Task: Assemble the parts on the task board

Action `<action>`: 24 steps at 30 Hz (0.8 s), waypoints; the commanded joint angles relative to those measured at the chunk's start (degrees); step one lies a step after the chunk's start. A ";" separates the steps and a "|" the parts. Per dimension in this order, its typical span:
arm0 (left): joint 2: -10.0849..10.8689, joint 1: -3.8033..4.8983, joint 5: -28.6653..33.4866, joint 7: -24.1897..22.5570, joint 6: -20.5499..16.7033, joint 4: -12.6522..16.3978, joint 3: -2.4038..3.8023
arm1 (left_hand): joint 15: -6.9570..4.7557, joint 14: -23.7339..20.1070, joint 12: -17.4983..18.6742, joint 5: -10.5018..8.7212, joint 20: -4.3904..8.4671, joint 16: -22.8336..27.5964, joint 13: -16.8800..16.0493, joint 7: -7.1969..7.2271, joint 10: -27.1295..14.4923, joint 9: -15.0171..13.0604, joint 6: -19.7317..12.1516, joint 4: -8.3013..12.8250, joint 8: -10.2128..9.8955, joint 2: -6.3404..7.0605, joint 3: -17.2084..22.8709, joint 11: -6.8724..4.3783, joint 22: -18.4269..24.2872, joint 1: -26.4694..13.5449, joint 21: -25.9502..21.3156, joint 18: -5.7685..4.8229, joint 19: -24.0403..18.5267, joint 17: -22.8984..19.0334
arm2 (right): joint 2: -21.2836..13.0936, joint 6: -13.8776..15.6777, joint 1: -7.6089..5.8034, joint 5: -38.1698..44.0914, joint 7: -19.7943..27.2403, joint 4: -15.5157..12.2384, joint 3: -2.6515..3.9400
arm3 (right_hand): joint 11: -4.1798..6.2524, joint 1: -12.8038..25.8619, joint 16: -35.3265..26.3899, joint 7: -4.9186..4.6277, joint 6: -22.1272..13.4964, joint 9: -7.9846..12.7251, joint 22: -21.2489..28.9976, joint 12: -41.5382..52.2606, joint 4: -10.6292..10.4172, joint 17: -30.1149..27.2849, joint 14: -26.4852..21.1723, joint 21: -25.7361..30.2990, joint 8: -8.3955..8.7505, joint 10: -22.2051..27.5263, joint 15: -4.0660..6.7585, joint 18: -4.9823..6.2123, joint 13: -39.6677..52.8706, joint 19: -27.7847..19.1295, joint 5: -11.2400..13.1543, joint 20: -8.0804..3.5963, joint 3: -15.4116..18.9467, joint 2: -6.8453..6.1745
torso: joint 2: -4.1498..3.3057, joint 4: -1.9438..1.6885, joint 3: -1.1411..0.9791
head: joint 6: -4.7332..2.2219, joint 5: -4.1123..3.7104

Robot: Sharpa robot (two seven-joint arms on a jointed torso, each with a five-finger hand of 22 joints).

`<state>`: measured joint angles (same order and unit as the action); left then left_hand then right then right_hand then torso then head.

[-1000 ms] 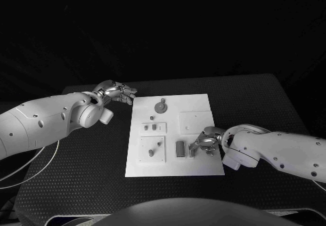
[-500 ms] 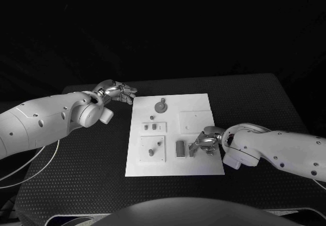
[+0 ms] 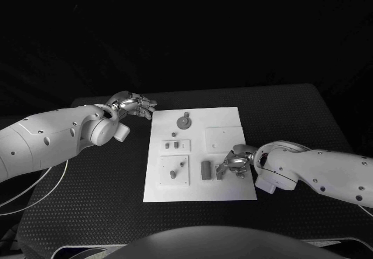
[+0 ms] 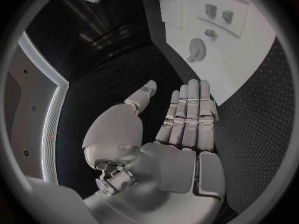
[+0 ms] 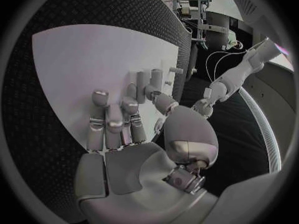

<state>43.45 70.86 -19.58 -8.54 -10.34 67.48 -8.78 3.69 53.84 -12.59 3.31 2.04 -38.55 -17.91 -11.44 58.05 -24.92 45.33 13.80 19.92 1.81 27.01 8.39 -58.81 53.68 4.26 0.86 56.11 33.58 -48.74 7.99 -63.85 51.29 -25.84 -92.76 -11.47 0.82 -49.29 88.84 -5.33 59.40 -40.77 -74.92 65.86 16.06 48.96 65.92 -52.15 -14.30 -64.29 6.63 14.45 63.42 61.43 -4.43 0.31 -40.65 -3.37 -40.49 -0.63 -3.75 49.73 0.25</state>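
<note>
Task board (image 3: 200,154), a white plate, lies mid-table in the head view, small grey parts (image 3: 206,170) on it; the right hand (image 3: 235,162) rests at its near right edge, whether holding anything unclear; left wrist view: left hand (image 4: 163,134) flat, empty, beside the board (image 4: 249,59); right wrist view: right hand (image 5: 131,129) over the board (image 5: 81,59), fingers by upright parts (image 5: 149,82).
</note>
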 commanded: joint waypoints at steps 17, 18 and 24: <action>-0.13 0.04 0.27 -0.37 0.71 0.05 0.04 | 0.04 0.40 0.27 -0.06 -0.08 0.41 -0.10 0.04 -0.38 0.08 -0.44 -0.41 0.22 -0.03 -0.09 0.13 0.09 -0.68 -0.27 0.34 0.12 0.15 | 0.91 -2.45 0.67 1.18 3.13 -0.44 -0.38 | -0.11 0.66 -0.34 -0.24 -0.84 0.76 -0.82 -0.04 -1.29 0.06 -0.41 0.51 0.26 0.55 -0.15 0.55 -0.20 -0.21 -0.14 0.22 0.92 -3.00 | 0.00 -0.02 0.01 | 0.07 0.05; -0.13 0.04 0.27 -0.37 0.71 0.05 0.04 | 0.04 0.40 0.27 -0.06 -0.08 0.41 -0.10 0.04 -0.38 0.08 -0.44 -0.41 0.23 -0.04 -0.09 0.13 0.09 -0.68 -0.27 0.34 0.12 0.16 | 0.91 -2.47 0.67 1.19 3.12 -0.45 -0.38 | -0.22 1.98 -0.43 -0.41 -1.31 0.89 -0.75 -0.14 -2.38 0.03 -0.51 0.60 0.52 0.74 -0.24 0.55 -0.23 -0.22 -0.15 0.34 1.33 -4.88 | 0.00 -0.03 0.02 | 0.11 0.08; -0.14 0.04 0.27 -0.36 0.71 0.05 0.04 | 0.04 0.41 0.27 -0.05 -0.08 0.42 -0.11 0.04 -0.39 0.08 -0.44 -0.41 0.23 -0.03 -0.09 0.13 0.09 -0.68 -0.27 0.34 0.12 0.17 | 0.91 -2.51 0.67 1.27 3.11 -0.42 -0.38 | -0.35 1.51 -0.44 -0.52 -1.66 0.99 -0.75 0.00 -5.10 0.08 -0.63 0.76 0.58 1.05 -0.34 0.55 -0.17 -0.13 -0.08 0.16 0.12 -6.85 | 0.00 -0.02 0.01 | 0.16 0.12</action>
<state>43.42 70.86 -19.58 -8.52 -10.30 67.45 -8.79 3.69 53.84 -12.59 3.31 2.04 -38.33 -17.95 -11.44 58.05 -24.92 45.33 13.80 19.92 1.81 27.01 8.38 -58.82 53.68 4.26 0.86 56.11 33.67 -48.64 7.43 -63.80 52.99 -25.25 -92.71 -11.55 0.51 -47.85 88.59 -5.24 58.67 -40.79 -74.91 65.86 11.28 48.97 65.60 -51.58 -13.94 -63.57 6.28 14.16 63.23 61.53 -4.40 0.42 -40.47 -9.83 -40.49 -0.65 -3.74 49.86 0.35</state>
